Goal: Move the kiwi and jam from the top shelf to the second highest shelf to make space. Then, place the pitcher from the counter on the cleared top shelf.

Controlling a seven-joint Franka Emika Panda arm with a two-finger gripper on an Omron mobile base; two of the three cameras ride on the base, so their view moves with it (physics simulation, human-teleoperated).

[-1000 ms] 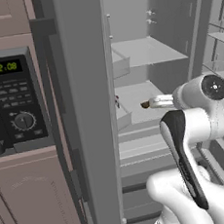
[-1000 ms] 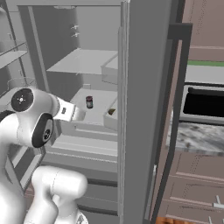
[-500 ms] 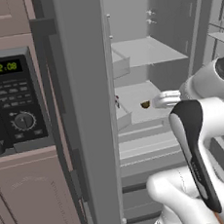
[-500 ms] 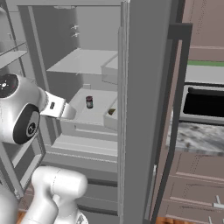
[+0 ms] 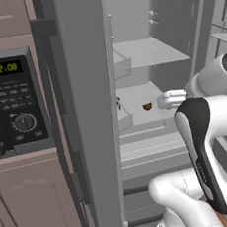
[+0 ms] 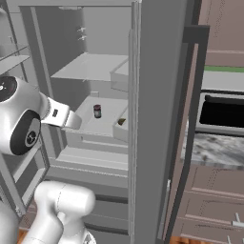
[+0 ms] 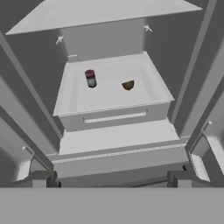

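Note:
The kiwi (image 7: 127,85) and the jam (image 7: 90,78) rest side by side on the second highest shelf (image 7: 113,117), the one with a thick front lip. Above them the top shelf (image 7: 100,13) is bare. From the left base the kiwi (image 5: 147,105) lies just ahead of my gripper (image 5: 163,100), and the jam (image 5: 118,103) peeks past the door edge. From the right base the jam (image 6: 97,111) stands upright and the kiwi (image 6: 122,122) is half hidden. My gripper (image 7: 111,181) hangs open and empty in front of the shelf, apart from both. The pitcher is out of view.
The fridge door (image 5: 88,113) stands open at the left, with a microwave (image 5: 15,103) beyond it. Door bins (image 6: 19,157) sit beside my arm. A speckled counter (image 6: 214,147) and an oven (image 6: 221,112) lie right of the fridge. Lower shelves (image 7: 118,140) jut out below.
The hand has drawn back from the kiwi, away from the shelf, with jaws open throughout. The kiwi and jam have stayed where they were.

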